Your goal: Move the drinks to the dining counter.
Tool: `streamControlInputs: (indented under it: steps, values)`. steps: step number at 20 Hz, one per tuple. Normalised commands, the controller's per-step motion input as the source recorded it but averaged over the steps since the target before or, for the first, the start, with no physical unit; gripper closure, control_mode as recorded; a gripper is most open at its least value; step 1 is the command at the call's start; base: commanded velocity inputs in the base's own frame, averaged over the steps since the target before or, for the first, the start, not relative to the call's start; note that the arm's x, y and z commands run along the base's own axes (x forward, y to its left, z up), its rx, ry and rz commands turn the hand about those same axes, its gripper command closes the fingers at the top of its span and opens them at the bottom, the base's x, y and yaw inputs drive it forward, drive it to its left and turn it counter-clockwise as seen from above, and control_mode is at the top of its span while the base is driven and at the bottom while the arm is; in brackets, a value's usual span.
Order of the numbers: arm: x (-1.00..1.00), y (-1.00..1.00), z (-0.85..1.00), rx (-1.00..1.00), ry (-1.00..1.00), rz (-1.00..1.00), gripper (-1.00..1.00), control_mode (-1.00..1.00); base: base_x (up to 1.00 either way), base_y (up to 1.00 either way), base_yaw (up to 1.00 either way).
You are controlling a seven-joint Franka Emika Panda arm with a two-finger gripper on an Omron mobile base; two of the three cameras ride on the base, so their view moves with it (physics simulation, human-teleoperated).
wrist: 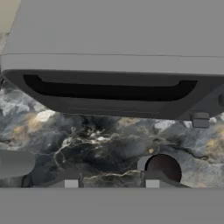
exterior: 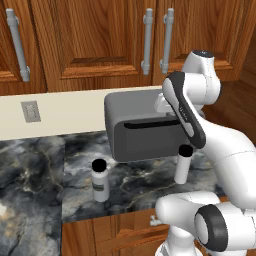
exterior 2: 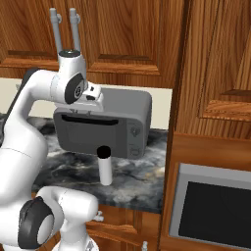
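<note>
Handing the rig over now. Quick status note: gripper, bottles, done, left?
Gripper: open, holding nothing, hanging over the worktop in front of the microwave.
Slim bottle: upright on the worktop just before the microwave, close beside the gripper in the hand view.
Labelled bottle: upright near the worktop's front edge, further left.
Done: nothing moved yet.
Left: pick up each bottle and carry both to the dining counter.

Our white jointed arm (exterior: 200, 130) rises from the base, bends at the elbow and reaches forward with the wrist pitched downward. Our two-finger gripper (wrist: 111, 183) has its jaws well apart.
</note>
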Motion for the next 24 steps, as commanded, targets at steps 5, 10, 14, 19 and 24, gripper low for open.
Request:
streamControlInputs:
  steps: [5, 10, 14, 19, 24]
  values:
    - [-0.05, 0.0, -0.12, 0.0, 0.06, 0.0, -1.0, -1.0, 0.0, 0.0, 0.0]
    - [-0.18, -0.21, -0.51, 0.0, 0.14, 0.0, -1.0, -1.0, 0.0, 0.0, 0.0]
    - [0.0, -0.35, -0.5, 0.0, 0.21, 0.0, -1.0, -1.0, 0.0, 0.0, 0.0]
    - [0.0, -0.38, -0.47, -0.01, 0.26, 0.0, -1.0, -1.0, 0.0, 0.0, 0.0]
    - [0.04, -0.18, -0.41, -0.04, 0.27, 0.0, -1.0, -1.0, 0.0, 0.0, 0.0]
